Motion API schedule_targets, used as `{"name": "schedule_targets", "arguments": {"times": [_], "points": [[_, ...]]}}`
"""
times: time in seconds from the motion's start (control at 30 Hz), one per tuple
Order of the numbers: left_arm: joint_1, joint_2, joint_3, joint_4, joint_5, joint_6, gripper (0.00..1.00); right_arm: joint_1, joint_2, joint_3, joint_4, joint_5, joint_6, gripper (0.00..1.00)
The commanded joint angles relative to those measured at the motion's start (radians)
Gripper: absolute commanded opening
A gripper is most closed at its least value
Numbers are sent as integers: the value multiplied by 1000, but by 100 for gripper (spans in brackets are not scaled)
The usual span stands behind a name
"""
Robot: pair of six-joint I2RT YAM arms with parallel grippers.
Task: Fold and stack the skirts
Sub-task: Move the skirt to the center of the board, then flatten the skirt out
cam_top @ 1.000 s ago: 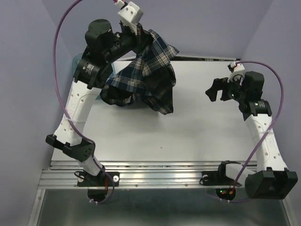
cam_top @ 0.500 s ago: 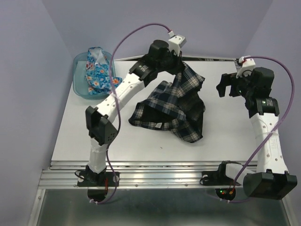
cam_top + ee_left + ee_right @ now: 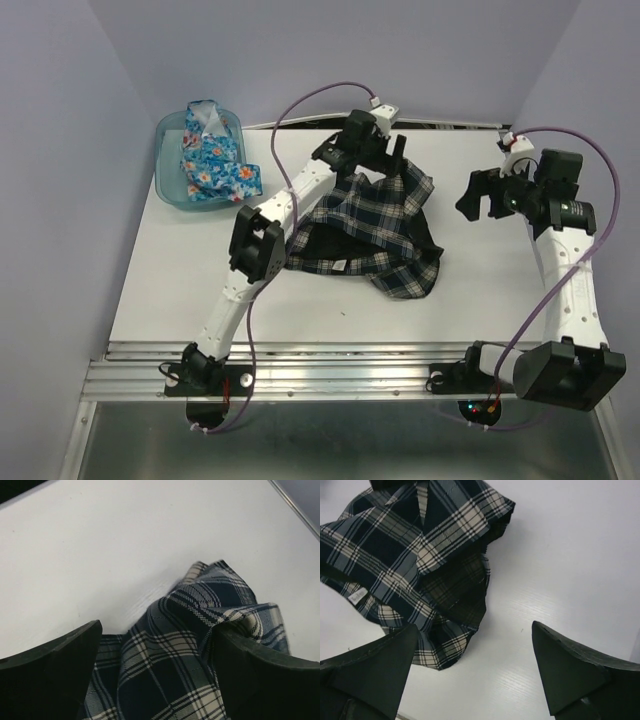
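The navy-and-white plaid skirt (image 3: 372,238) lies crumpled on the white table (image 3: 190,275), right of centre. My left gripper (image 3: 388,160) hovers open just above its far edge. In the left wrist view the plaid skirt (image 3: 165,675) fills the gap between the spread fingers (image 3: 55,665) of the left gripper (image 3: 157,630), loose and not pinched. My right gripper (image 3: 481,197) stands open to the right of the skirt, holding nothing. The right wrist view shows the plaid skirt (image 3: 410,545) ahead of the right gripper (image 3: 474,627). The blue flowered skirt (image 3: 207,160) sits bunched in the bin.
A translucent teal bin (image 3: 170,192) stands at the table's far left corner. A metal rail (image 3: 330,362) runs along the near edge with both arm bases on it. Purple walls close in on the left, back and right.
The left arm carried the plaid skirt from high at the back left down to the table, then opened and let it go. The right gripper barely shifted.
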Motion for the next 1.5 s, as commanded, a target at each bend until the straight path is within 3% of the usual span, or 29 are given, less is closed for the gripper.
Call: {"name": "schedule_targets", "arguments": {"times": [0.0, 0.17, 0.43, 0.7, 1.0, 1.3, 1.47], "points": [[81, -176, 27, 20, 87, 69, 99, 0, 27, -3, -98, -152, -49, 100], [142, -386, -137, -108, 135, 189, 99, 61, 24, -43, -101, -168, -54, 100], [270, -753, -621, -258, 347, 353, 99, 287, 54, -113, -36, -33, 13, 100], [392, -1012, -985, -296, 284, 451, 99, 431, 151, -98, -4, 70, 49, 100], [464, -1123, -1234, -314, 281, 551, 98, 551, 208, -153, 56, 130, 50, 97], [469, -1090, -1294, -275, 341, 554, 96, 606, 307, -123, 82, 222, 36, 78], [469, -1063, -1308, -260, 361, 568, 94, 615, 283, -161, 65, 277, 59, 76]]}}
